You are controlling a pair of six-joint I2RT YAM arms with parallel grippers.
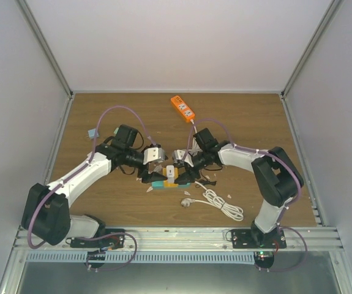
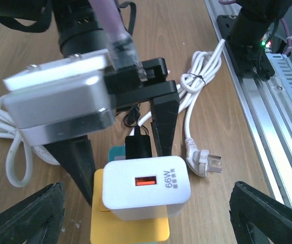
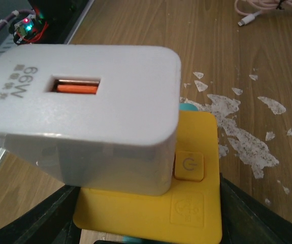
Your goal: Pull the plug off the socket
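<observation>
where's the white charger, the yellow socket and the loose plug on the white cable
white charger (image 2: pixel 146 197): left wrist view, face beside its port
yellow socket (image 3: pixel 199 211): right wrist view, top face
loose plug (image 2: pixel 205 163): left wrist view, plug head

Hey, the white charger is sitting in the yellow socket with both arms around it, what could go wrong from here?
1. The left fingers stand wide either side of the white charger, not touching it; a shallow pinch on its smooth shell may slip.
2. The right fingers seem to clamp only the edges of the yellow socket; a tight plug could drag the socket up.
3. The loose white cable lies close by and could snag.
</observation>
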